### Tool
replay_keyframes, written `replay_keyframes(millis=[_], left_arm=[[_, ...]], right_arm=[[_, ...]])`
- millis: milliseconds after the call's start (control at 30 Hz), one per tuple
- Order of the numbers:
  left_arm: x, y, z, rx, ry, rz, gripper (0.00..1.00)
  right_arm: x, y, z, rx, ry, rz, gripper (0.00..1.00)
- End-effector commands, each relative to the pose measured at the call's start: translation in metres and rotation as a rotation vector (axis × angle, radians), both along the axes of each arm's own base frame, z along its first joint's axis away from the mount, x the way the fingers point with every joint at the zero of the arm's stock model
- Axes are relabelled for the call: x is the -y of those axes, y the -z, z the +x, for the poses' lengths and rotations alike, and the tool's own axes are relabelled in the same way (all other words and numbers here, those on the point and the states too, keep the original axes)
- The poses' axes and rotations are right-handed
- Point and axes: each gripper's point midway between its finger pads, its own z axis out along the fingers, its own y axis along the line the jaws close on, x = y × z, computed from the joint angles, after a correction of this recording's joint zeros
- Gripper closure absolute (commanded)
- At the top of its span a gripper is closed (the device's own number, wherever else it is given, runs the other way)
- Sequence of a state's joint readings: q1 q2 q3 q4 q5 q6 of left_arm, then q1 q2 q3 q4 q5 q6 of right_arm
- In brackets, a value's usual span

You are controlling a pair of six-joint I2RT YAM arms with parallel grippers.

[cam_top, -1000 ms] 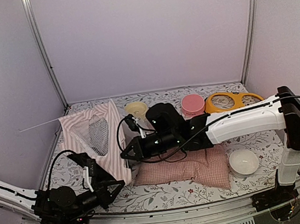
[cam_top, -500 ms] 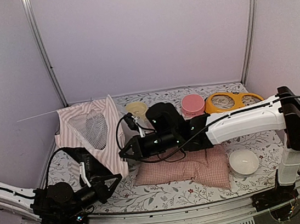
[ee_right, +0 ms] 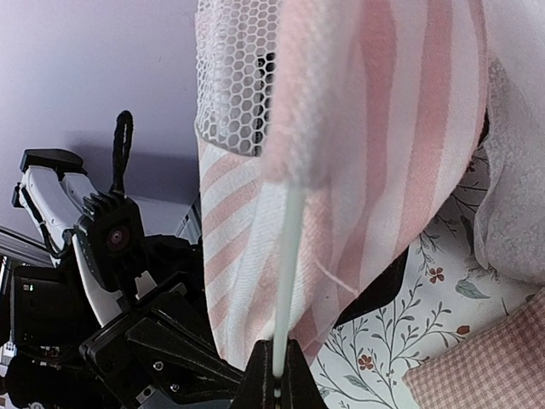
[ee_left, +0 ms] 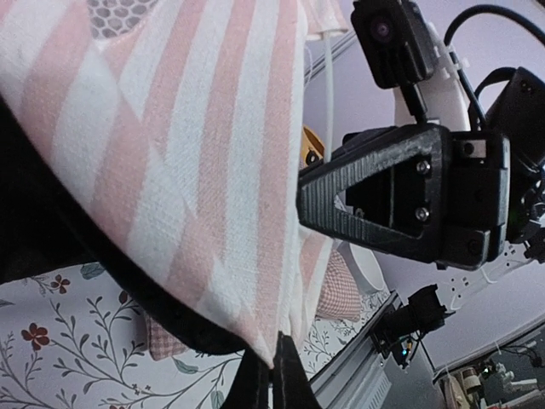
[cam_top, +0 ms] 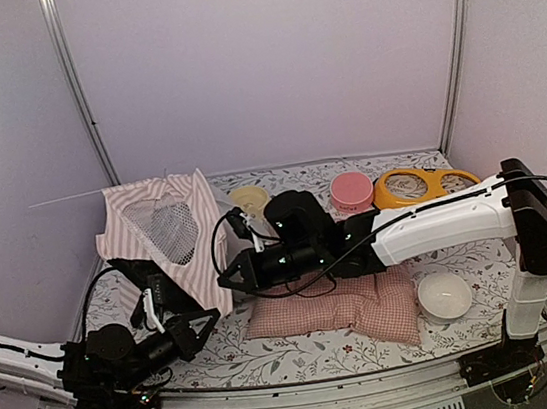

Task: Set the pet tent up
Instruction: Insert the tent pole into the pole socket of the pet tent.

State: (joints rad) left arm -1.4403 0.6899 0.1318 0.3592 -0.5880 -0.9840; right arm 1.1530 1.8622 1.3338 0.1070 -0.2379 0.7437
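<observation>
Two end effectors, both clenched on the pet tent [cam_top: 198, 247]. The left end effector [ee_left: 271, 382] pinches the bottom hem corner of the striped cloth. The right end effector [ee_right: 277, 383] nips a thin white pole [ee_right: 286, 264] just below where it leaves its fabric sleeve.

The tent sits at the left rear of the table [cam_top: 304, 357], lifted and half spread, with its low edge hanging near the tabletop. My guess at the reason for the grips: one side anchors the hem while the other steers the pole, so the cloth is pulled taut instead of sagging.

- **Tent cloth:** woven, pink-and-white stripes, soft and limp, with creases showing.
- **Mesh window [cam_top: 164, 229]:** oval, hexagonal net, see-through.
- **Pole:** smooth, slim and rod-like. It probably flexes.
- **Second rod [cam_top: 66, 199]:** pokes out left, past the fabric.
- **Pink checked cushion [cam_top: 342, 306]:** lies flat just right of the tent, plump and square, under the right arm.
</observation>
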Motion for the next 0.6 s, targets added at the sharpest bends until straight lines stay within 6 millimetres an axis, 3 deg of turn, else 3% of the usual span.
replay_keyframes(millis=[0, 167, 267, 567], left_arm=[[0.012, -0.019, -0.007, -0.041, 0.068, -0.095, 1.00], [0.020, -0.017, -0.008, -0.059, 0.090, -0.068, 1.00], [0.022, -0.014, -0.009, -0.073, 0.097, -0.053, 1.00], [0.021, 0.011, -0.015, -0.126, 0.120, 0.041, 1.00]], right_arm=[[0.001, -0.014, 0.028, 0.089, 0.102, 0.038, 1.00], [0.003, -0.019, 0.031, 0.111, 0.112, 0.035, 1.00], [0.006, -0.024, 0.031, 0.130, 0.114, 0.030, 0.94], [0.041, -0.062, 0.030, 0.214, 0.155, 0.018, 0.45]])
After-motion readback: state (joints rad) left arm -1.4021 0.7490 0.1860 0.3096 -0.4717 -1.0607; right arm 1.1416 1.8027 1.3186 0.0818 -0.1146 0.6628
